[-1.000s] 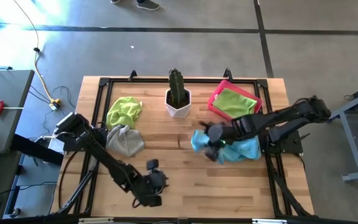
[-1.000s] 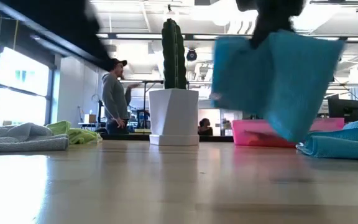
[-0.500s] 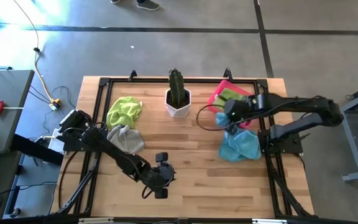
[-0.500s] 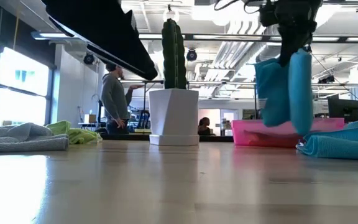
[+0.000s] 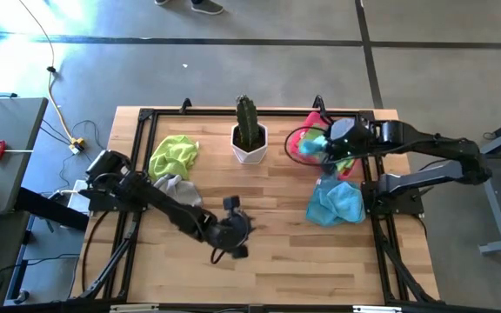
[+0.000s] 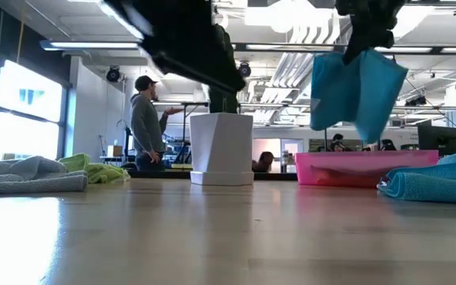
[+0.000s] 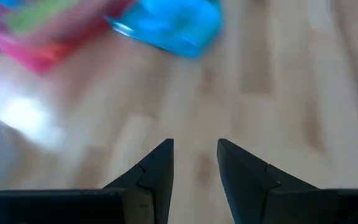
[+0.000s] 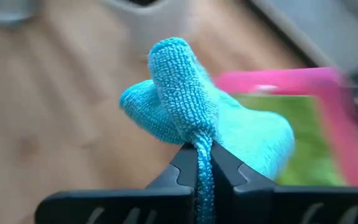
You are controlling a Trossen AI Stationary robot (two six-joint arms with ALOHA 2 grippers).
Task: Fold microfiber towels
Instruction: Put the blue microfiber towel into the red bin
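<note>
wooden table in an open workshop, one blue towel in the air.

from the left: a lime green towel (image 5: pixel 174 155) and grey towel (image 5: pixel 177 195) lie together, my left gripper (image 5: pixel 237 228) hangs mid-table, fingers apart and empty, past the potted cactus (image 5: pixel 250 132) my right gripper (image 5: pixel 329 143) is clamped on a light blue towel (image 6: pixel 356 89) over the pink tray (image 5: pixel 303 141), another blue towel (image 5: pixel 336 202) lies nearby; a person (image 6: pixel 146 122) stands behind.

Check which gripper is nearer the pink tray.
Right. The right gripper hangs over the pink tray, shut on a blue towel; the left gripper is open above mid-table.
</note>
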